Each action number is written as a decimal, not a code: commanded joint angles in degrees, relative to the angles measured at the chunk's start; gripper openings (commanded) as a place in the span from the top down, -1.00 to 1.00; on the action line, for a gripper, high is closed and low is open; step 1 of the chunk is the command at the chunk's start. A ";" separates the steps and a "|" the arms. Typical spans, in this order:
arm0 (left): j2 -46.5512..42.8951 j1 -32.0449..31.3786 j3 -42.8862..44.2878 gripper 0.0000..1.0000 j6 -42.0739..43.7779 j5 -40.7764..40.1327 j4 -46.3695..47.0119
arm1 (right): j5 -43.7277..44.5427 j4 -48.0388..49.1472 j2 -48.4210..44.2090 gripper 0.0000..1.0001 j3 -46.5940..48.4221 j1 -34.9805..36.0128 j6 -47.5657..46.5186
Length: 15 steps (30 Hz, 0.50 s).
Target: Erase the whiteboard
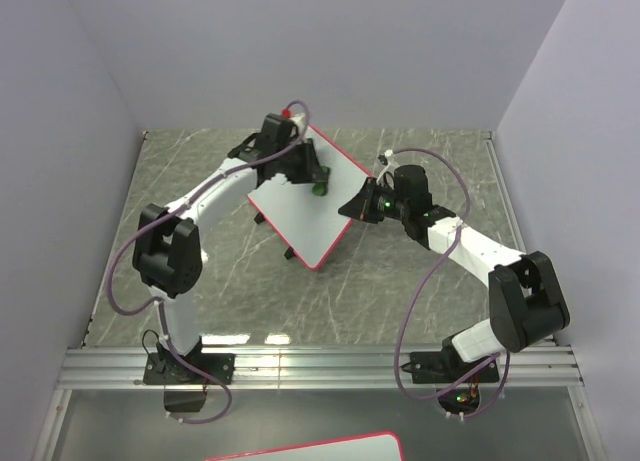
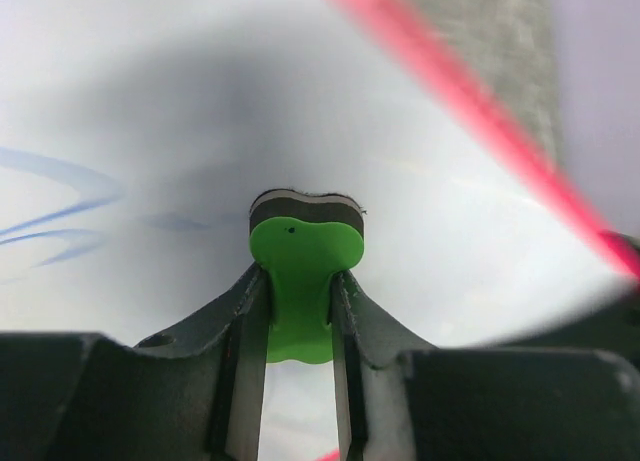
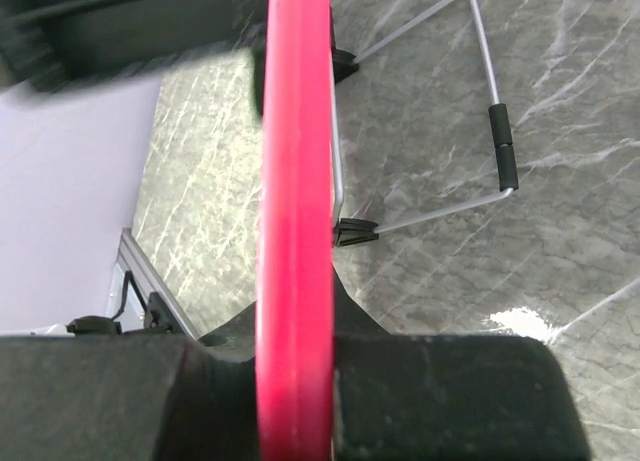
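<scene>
Two jobs: right gripper (image 1: 354, 203) is clamping the whiteboard (image 1: 305, 219) by its rim; left gripper (image 2: 300, 306), pinching green eraser (image 2: 303, 249), needs flat pressure over blue scribble (image 2: 60, 209).

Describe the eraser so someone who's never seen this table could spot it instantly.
Find the large pink-rimmed whiteboard on the table. Near its middle, the left gripper pinches a small eraser against the white surface. It is the only bright green block, with a dark bottom layer.

Even light, blurred close-ups, soft shadow across whiteboard (image 2: 200, 111)
</scene>
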 commanded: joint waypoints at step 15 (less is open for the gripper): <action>6.98 5.32 3.15 0.99 2.48 0.52 -4.72 | -6.72 -15.08 1.95 1.00 -0.60 2.92 -7.61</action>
